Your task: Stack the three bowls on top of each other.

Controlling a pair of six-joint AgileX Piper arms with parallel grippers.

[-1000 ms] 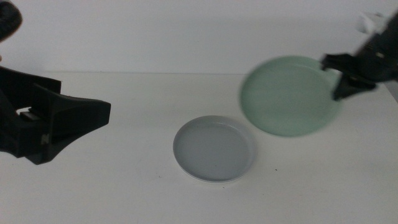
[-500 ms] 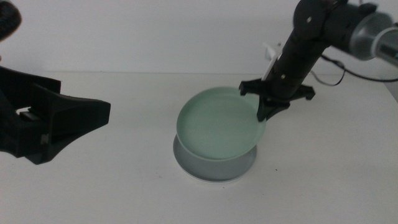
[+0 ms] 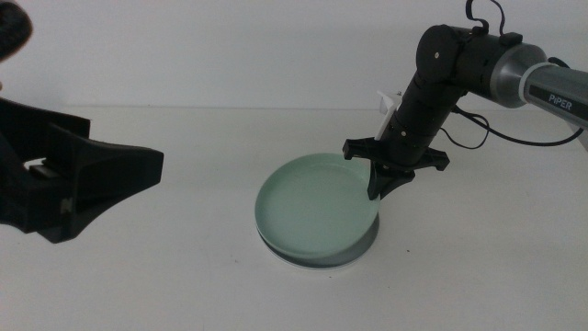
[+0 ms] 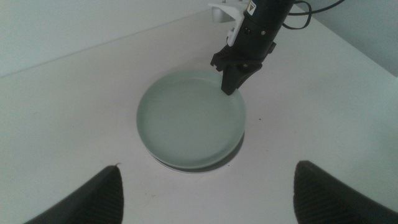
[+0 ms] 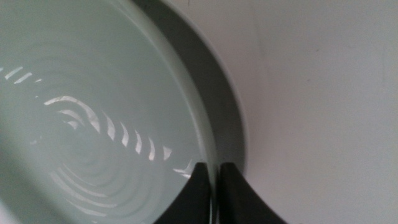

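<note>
Your right gripper (image 3: 378,187) is pinching the right rim of the mint bowl (image 3: 315,201), which sits tilted in the grey-blue bowl (image 3: 363,248) mid-table. You're placing it, I'd say; next, let go and lift clear. Left gripper (image 4: 205,193) waits, jaws apart. The arm reads "PIPER" (image 3: 563,97).

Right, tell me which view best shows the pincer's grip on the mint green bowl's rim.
The right wrist view: the right pincer has its dark jaws closed on the mint green bowl rim, seen close up. The middle view shows that pincer at the bowl's far-right edge, but small. The left wrist view shows it from farther off.
</note>
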